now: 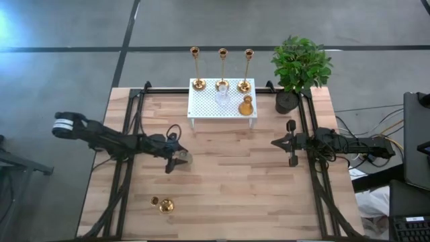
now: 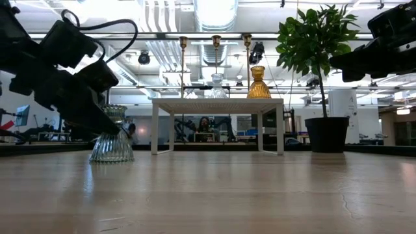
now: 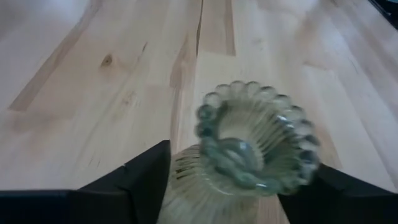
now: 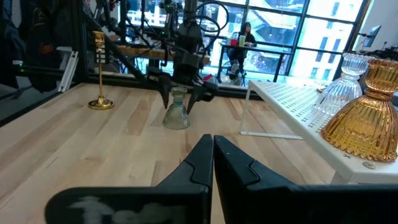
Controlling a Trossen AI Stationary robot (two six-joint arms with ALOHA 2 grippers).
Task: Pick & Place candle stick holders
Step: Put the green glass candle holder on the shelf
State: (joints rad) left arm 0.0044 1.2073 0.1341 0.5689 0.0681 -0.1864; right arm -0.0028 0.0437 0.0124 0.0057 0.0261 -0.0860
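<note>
no legible writing on glass holder

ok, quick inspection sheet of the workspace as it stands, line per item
Surface: wooden table, bare in the middle.
Job's things: three gold candle stick holders upright at the back of the white perforated stand; a fourth gold holder stands alone near the front left.
Clutter: clear glass holder and amber glass holder on the stand; potted plant at its right.
Grippers: left end effector astride a green ribbed glass holder, fingers not closed; right end effector shut, empty.
Cables: bundle off the right edge.
Surroundings: person seated beyond the table.
</note>
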